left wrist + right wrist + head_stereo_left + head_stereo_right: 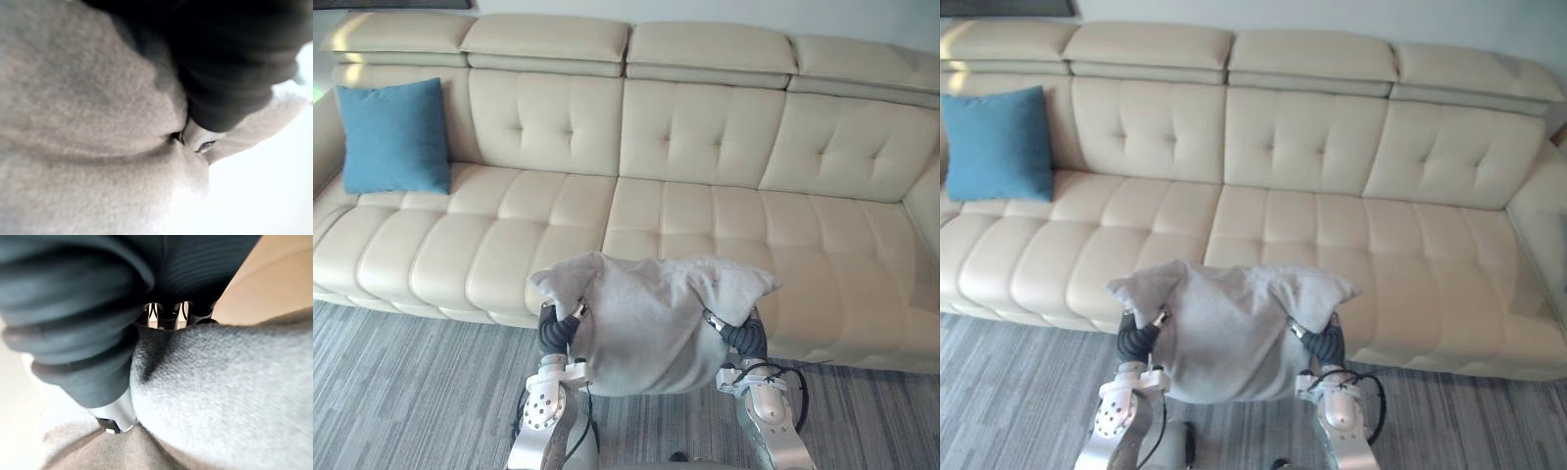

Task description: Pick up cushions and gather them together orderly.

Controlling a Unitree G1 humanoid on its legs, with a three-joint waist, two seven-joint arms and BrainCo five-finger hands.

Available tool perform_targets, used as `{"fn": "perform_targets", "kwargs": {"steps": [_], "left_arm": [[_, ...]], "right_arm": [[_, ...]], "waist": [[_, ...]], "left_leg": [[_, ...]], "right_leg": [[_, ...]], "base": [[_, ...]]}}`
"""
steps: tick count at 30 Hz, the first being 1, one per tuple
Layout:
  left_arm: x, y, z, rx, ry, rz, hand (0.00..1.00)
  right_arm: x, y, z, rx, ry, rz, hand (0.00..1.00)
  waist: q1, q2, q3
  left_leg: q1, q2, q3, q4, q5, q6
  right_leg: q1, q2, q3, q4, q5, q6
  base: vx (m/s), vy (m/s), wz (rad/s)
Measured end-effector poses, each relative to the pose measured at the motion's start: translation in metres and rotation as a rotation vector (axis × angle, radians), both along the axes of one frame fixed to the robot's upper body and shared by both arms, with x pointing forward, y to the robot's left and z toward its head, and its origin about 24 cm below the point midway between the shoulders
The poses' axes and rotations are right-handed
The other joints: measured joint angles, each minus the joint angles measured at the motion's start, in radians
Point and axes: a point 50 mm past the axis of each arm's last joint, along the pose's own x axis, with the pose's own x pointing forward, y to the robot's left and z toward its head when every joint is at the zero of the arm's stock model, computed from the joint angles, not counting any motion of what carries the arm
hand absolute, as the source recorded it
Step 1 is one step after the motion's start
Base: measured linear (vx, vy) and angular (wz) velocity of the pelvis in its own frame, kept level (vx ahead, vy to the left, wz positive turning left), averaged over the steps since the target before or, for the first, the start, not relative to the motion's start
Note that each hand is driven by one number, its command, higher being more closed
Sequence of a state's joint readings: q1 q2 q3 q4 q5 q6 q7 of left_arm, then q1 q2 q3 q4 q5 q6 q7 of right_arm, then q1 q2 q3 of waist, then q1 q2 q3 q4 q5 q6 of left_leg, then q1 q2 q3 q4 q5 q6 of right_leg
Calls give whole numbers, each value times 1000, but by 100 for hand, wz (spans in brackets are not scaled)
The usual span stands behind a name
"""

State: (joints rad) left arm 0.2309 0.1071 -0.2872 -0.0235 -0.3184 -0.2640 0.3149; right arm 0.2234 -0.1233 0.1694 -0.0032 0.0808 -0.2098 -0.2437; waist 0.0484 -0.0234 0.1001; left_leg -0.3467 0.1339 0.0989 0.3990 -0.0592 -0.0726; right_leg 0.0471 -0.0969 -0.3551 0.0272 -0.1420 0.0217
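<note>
I hold a grey cushion (646, 328) up in front of me, over the sofa's front edge, with its two upper corners sticking out sideways. My left hand (558, 331) grips its left side, and the thumb (195, 137) digs into a fold of the grey fabric (88, 122). On the cushion's right side my right hand (741, 336) pinches the edge (234, 391) between its fingers (171, 313) and its thumb (115, 413). A blue cushion (393, 137) leans upright against the backrest at the sofa's far left end.
The long cream leather sofa (705, 215) spans the whole view, with bare seats between the blue cushion and the right end. A grey striped carpet (411, 392) lies in front of it.
</note>
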Motion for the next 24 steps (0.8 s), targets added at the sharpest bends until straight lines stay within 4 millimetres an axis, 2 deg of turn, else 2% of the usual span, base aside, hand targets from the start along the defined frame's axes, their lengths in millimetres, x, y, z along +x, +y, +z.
{"fn": "perform_targets", "kwargs": {"steps": [1, 2, 3, 4, 5, 7, 8, 9, 10, 12, 13, 14, 15, 16, 18, 19, 20, 21, 23, 24], "left_arm": [[0, 0, 0, 3, 4, -2, 100], [0, 0, -1, 4, 10, -4, 100], [-1, -1, -2, -5, 19, -9, 100], [-1, -1, -3, -3, 23, -12, 100], [-2, 1, -3, 4, 27, -14, 100], [0, 1, -3, 10, 29, -25, 100], [-1, 0, -3, 10, 31, -29, 100], [1, 0, -1, 13, 23, -31, 100], [2, 0, -1, 15, 19, -33, 100], [7, 2, 4, 35, -3, -43, 100], [7, 3, 4, 41, -4, -45, 100], [7, 5, 4, 48, -4, -46, 100], [8, 5, 5, 49, -8, -45, 100], [8, 5, 5, 49, -11, -45, 100], [8, 4, 6, 49, -18, -56, 100], [8, 4, 6, 49, -15, -60, 100], [7, 4, 5, 51, -13, -71, 100], [9, 0, 3, 41, -8, -88, 100], [7, -10, 1, 11, 2, -110, 100], [7, -14, 1, 11, -3, -129, 100]], "right_arm": [[4, 0, 3, -1, -10, 1, 100], [6, 1, 4, -1, -18, -1, 100], [9, 0, 7, -3, -30, -7, 100], [11, 1, 8, 1, -34, -7, 100], [11, 3, 7, 13, -30, -9, 100], [10, 3, 6, 18, -26, -15, 100], [10, 2, 5, 20, -20, -17, 100], [10, 2, 3, 17, -13, -17, 100], [10, 1, 3, 17, -11, -17, 100], [9, 1, 0, 18, 3, -16, 100], [9, 2, -2, 21, 10, -15, 100], [10, 4, -6, 36, 28, -17, 100], [9, 5, -9, 44, 39, -16, 100], [9, 5, -9, 44, 41, -15, 100], [9, 3, -10, 39, 45, -5, 100], [9, 2, -11, 43, 48, -6, 100], [8, 1, -12, 48, 53, -11, 100], [9, -3, -13, 43, 55, -20, 100], [6, -14, -14, 13, 70, -34, 100], [3, -17, -16, 14, 80, -48, 100]], "waist": [[3, -15, 10], [7, -16, 11], [16, -16, 10], [22, -23, 8], [23, -48, -2], [19, -66, -11], [18, -63, -13], [17, -57, -14], [14, -56, -14], [-5, -54, -12], [-10, -51, -11], [-12, -45, -8], [-14, -36, -4], [-16, -37, -4], [-44, -36, -3], [-48, -40, -6], [-52, -59, -14], [-65, -54, -14], [-55, 9, -19], [-47, 31, -28]], "left_leg": [[-9, -9, -2, -19, -10, -4], [-10, -14, -8, -65, -14, -7], [-1, -11, -21, -173, 13, -23], [-1, -10, -12, -184, 50, -25], [2, -28, 8, -187, 48, -11], [-7, -54, 55, -121, 11, 40], [6, -62, 74, -112, -13, 49], [40, -70, 102, -119, -37, 64], [51, -73, 106, -123, -40, 68], [130, -85, 113, -170, -57, 94], [152, -84, 113, -177, -62, 100], [202, -76, 112, -198, -74, 99], [232, -68, 109, -216, -78, 99], [240, -66, 106, -222, -78, 98], [264, -64, 82, -245, -75, 93], [269, -67, 80, -244, -75, 92], [286, -94, 72, -243, -80, 84], [307, -116, 42, -241, -104, 51], [317, -79, 23, -237, -138, 32], [320, -56, 19, -230, -146, 22]], "right_leg": [[1, -1, 8, -24, 11, -10], [-1, -4, 11, -28, 10, -9], [-7, -3, 18, -27, 1, 8], [-9, -10, 31, -22, -3, 21], [-17, -34, 41, -17, -1, 41], [-34, -83, 78, 19, 15, 73], [-50, -100, 108, 66, 12, 78], [-102, -126, 139, 190, 9, 82], [-122, -135, 143, 237, 8, 83], [-242, -182, 154, 539, 30, 85], [-261, -181, 157, 593, 16, 79], [-299, -160, 163, 683, -29, 68], [-333, -126, 163, 690, -62, 59], [-345, -110, 163, 672, -69, 54], [-386, -20, 167, 448, -64, 36], [-381, -4, 171, 371, -35, 37], [-359, 14, 192, 200, 92, 33], [-347, 11, 211, 169, 184, -38], [-298, 48, 205, 118, 181, -26], [-270, 65, 183, 84, 184, -32]], "base": [[-1, 56, 20], [14, 85, 8], [53, 135, -14], [101, 151, -24], [221, 170, -19], [305, 225, -27], [293, 298, -58], [233, 252, -48], [224, 224, -41], [216, 172, -12], [254, 122, -7], [227, 58, -3], [261, 50, 1], [179, -36, 20], [181, -94, 39], [200, -116, 40], [216, -124, 46], [212, -131, 33], [183, -80, 18], [171, -40, 22]]}}
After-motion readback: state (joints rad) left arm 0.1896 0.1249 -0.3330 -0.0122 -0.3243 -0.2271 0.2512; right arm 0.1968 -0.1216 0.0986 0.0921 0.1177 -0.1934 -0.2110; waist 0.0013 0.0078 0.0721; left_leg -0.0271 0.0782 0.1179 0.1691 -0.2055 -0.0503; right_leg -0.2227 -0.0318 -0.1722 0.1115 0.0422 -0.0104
